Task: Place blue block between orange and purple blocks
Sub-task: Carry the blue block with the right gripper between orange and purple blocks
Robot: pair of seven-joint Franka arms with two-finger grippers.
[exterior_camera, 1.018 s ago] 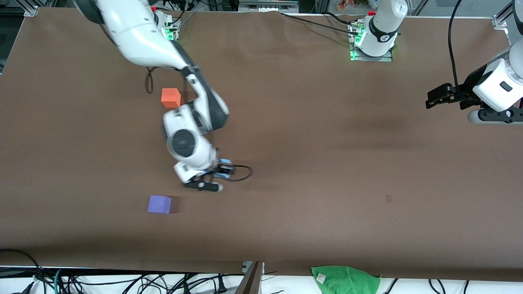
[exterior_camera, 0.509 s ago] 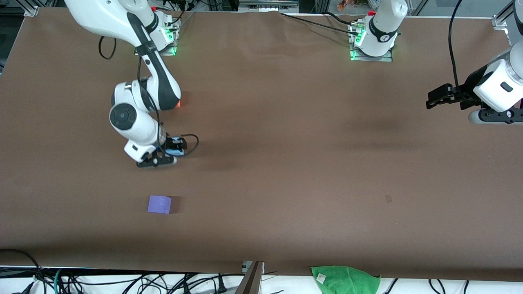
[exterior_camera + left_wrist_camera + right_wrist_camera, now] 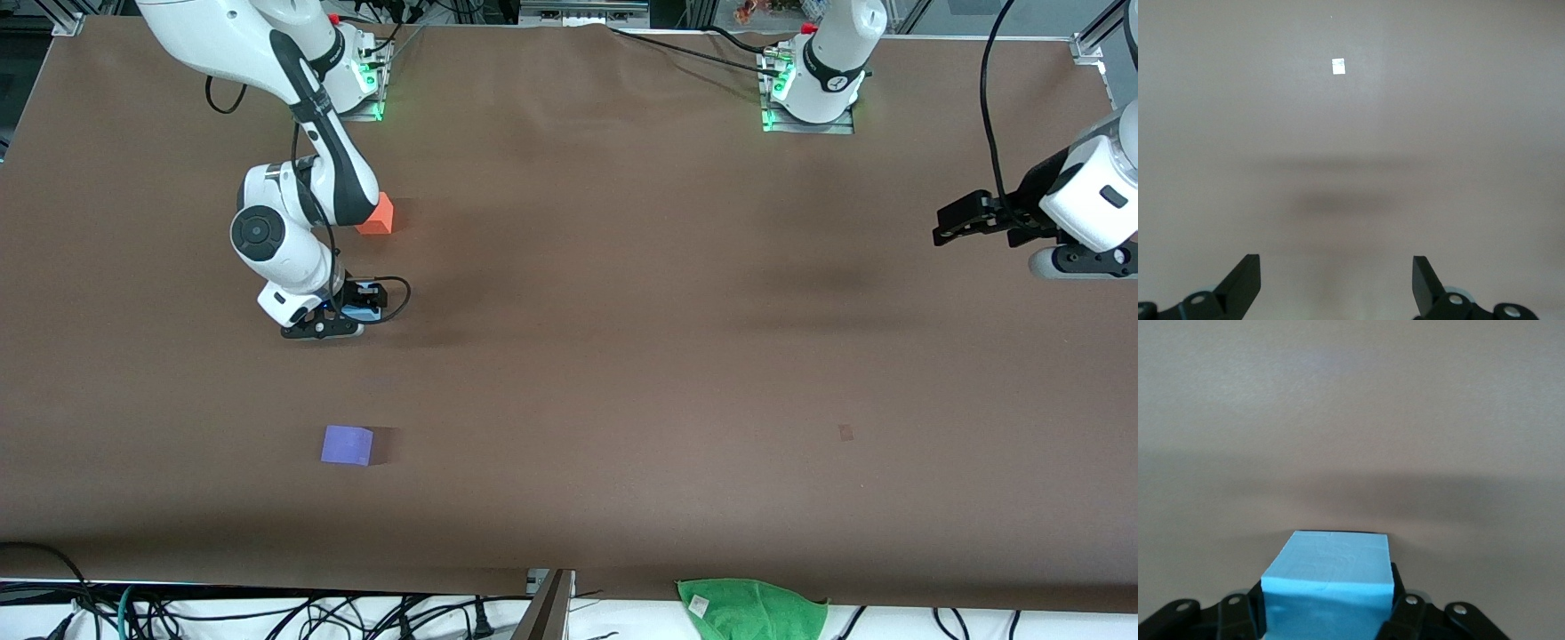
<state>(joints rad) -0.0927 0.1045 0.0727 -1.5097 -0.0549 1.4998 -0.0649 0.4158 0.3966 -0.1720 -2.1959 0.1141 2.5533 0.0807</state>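
1. Sky-blue block (image 3: pixel 1328 583) was clamped between the fingers of the right end effector (image 3: pixel 342 316), held over the table (image 3: pixel 622 356) approx. between the orange block (image 3: pixel 378 215) and the purple block (image 3: pixel 347 444).
2. Orange block sat on the table toward the right arm's end, partly hidden by the right arm; farther from the front camera than the purple block.
3. Purple block rested flat, well apart from the orange one.
4. Left end effector (image 3: pixel 1337 293) waited w/ fingers spread, holding nothing, over bare table at the left arm's end.
5. Green cloth (image 3: pixel 751 609) lay at the table edge nearest the front camera.
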